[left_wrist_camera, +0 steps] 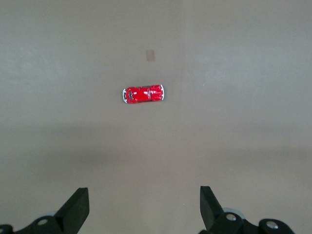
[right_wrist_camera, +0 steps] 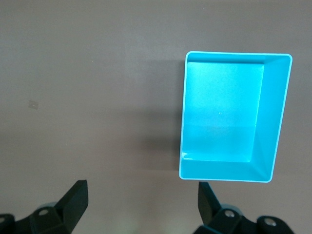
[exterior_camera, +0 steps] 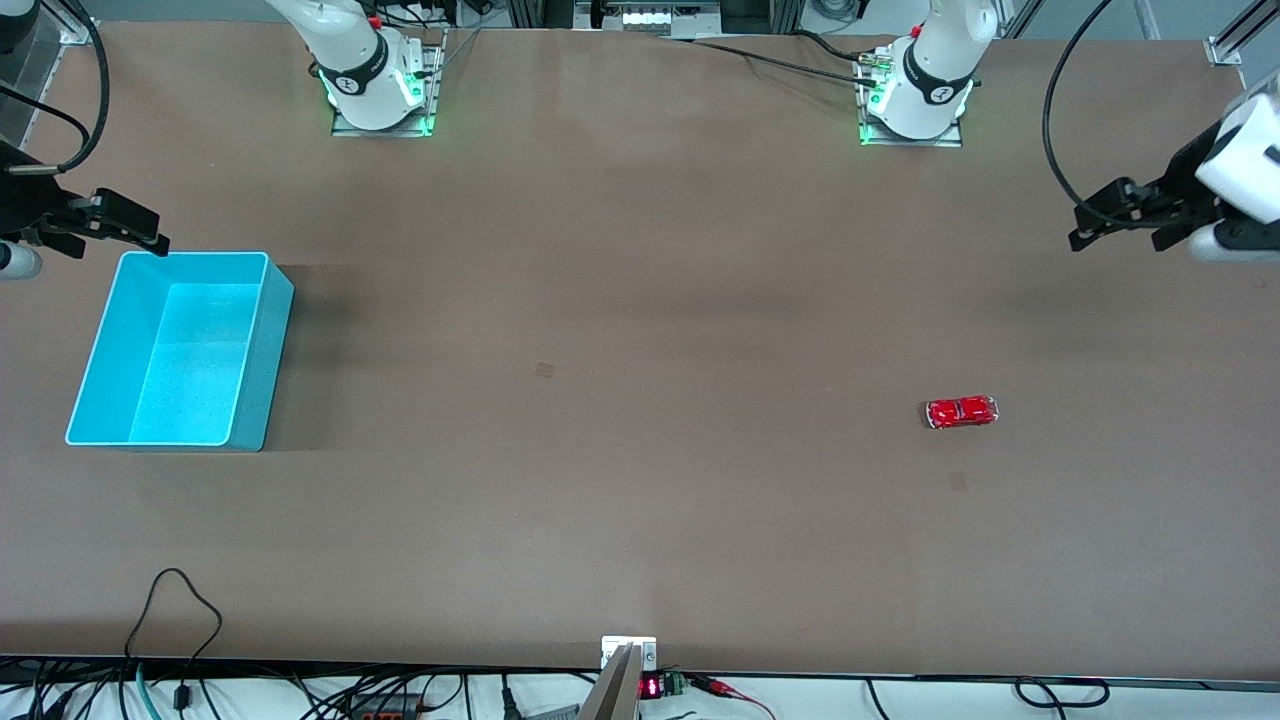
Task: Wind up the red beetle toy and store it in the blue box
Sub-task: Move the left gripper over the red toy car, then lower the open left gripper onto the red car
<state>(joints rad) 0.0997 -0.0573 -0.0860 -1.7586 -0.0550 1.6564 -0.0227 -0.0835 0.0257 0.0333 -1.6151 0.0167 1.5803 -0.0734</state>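
Observation:
The red beetle toy (exterior_camera: 962, 412) is a tiny glossy car resting alone on the brown table toward the left arm's end. The left wrist view has the toy (left_wrist_camera: 143, 94) lying sideways on bare table. My left gripper (exterior_camera: 1115, 238) hangs open and empty over the table at that end, well apart from the toy; its fingertips (left_wrist_camera: 144, 190) stand wide apart. The blue box (exterior_camera: 262, 380) stands empty toward the right arm's end. My right gripper (exterior_camera: 120, 248) hovers open and empty over the table beside the box's corner. In the right wrist view it (right_wrist_camera: 142, 184) is beside the box (right_wrist_camera: 239, 52).
Both arm bases (exterior_camera: 380, 90) (exterior_camera: 915, 100) stand along the table's back edge. Two small dark patches (exterior_camera: 545, 370) (exterior_camera: 958, 481) mark the brown tabletop. Cables (exterior_camera: 175, 620) and a small mount (exterior_camera: 628, 655) lie at the table's edge nearest the front camera.

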